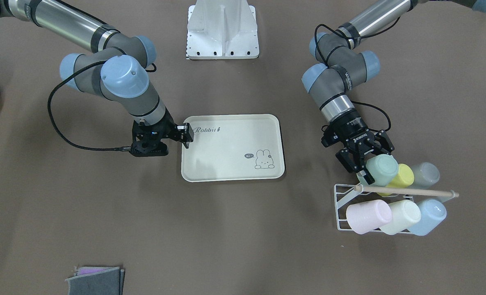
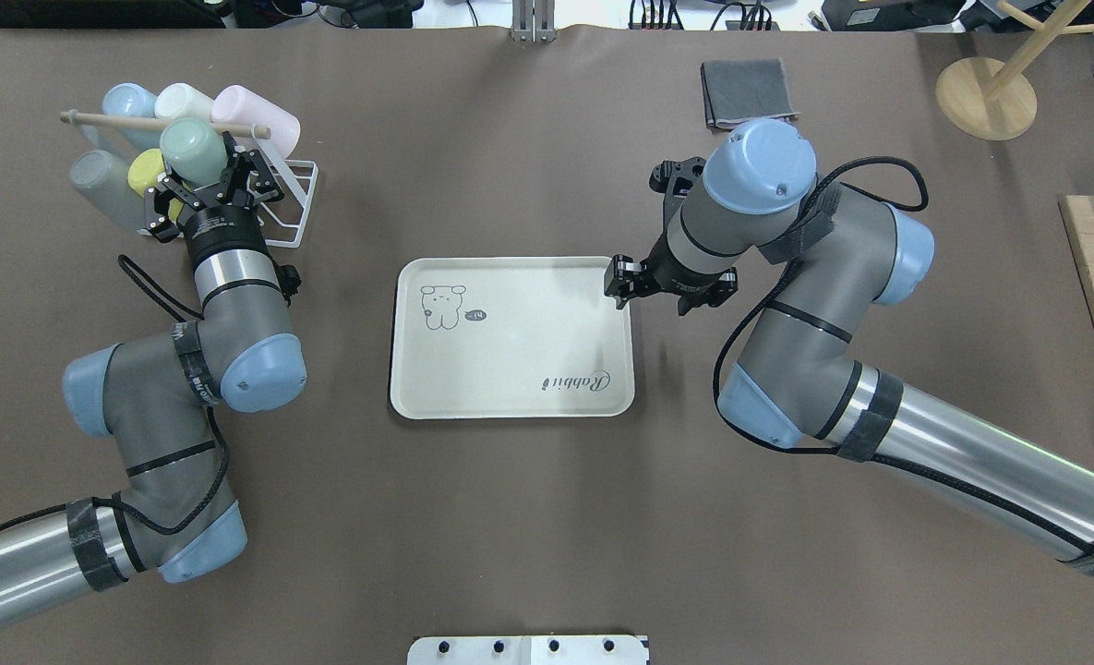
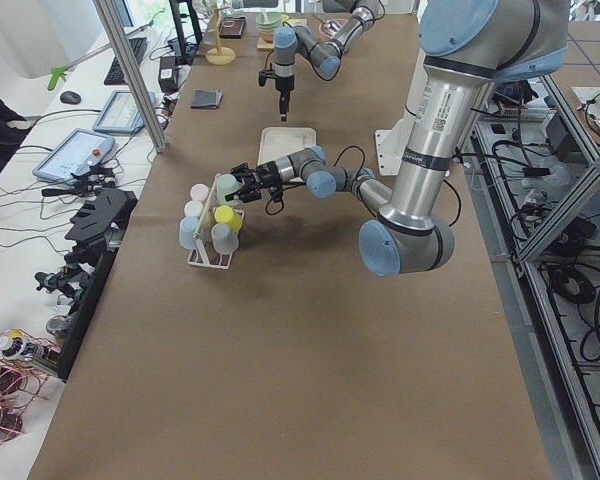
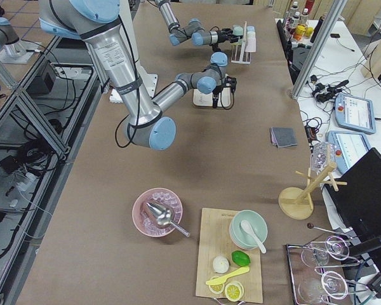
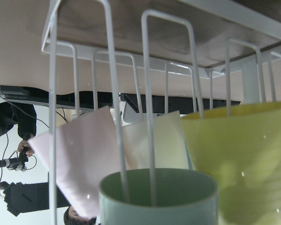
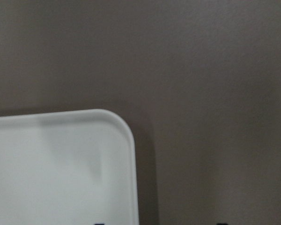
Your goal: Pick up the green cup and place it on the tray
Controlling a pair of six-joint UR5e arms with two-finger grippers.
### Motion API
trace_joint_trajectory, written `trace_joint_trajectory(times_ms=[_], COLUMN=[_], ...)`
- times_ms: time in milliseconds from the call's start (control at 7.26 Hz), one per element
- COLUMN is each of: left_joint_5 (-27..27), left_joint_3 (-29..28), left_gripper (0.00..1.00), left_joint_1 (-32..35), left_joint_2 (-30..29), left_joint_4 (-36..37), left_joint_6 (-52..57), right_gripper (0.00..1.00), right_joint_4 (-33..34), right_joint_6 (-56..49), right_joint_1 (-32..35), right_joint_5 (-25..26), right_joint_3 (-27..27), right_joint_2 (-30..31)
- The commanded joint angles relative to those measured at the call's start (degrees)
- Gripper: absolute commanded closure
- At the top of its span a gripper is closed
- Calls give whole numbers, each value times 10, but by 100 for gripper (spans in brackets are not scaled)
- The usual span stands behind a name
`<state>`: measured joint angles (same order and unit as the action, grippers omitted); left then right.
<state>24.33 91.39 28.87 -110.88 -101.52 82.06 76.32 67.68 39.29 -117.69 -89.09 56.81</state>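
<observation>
On the far left I am seeing a white wire rack [image 2: 295,201] with cups hanging on its prongs under a wooden rod [image 2: 122,120]. A blue cup [image 2: 126,100], a cream cup [image 2: 182,100] and a pink cup [image 2: 251,111] are sitting in the far row. The green cup [image 2: 193,151] is sitting on a prong in the near row, with a yellow cup [image 2: 145,169] crowding it on one side and rack wires running into its mouth.

My left arm is folding at the elbow and reaching forward with the wrist nearly level. The left gripper [image 2: 198,171] is spreading its fingers either side of the green cup; I cannot tell whether they are pressing it.

In the middle the tray [image 2: 519,323] is lying flat, well apart from the rack. The right arm is bending in from the right, and the right gripper [image 2: 620,284] is pointing down over the tray's far right corner, fingertips standing apart. Beyond it a folded grey cloth [image 2: 748,90] is lying on the table.
</observation>
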Motion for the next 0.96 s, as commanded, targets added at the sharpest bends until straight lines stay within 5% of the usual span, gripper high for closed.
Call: trace_joint_trajectory(times_ms=[0, 413, 689, 826], left_joint_5=[-1, 2, 5, 48], left_joint_3=[25, 32, 59, 87], left_gripper=[100, 100, 100, 100], left_joint_1=[-2, 0, 2, 3], left_joint_2=[26, 39, 30, 19], left_joint_4=[-68, -268, -342, -355], left_joint_6=[64, 160, 154, 117], right_gripper=[1, 0, 0, 0], right_joint_4=[13, 111, 127, 125], right_joint_6=[-70, -241, -327, -364], right_joint_1=[62, 188, 282, 318], right_joint_5=[-19, -45, -83, -96], right_joint_3=[-6, -47, -91, -117], right_joint_2=[29, 92, 179, 232])
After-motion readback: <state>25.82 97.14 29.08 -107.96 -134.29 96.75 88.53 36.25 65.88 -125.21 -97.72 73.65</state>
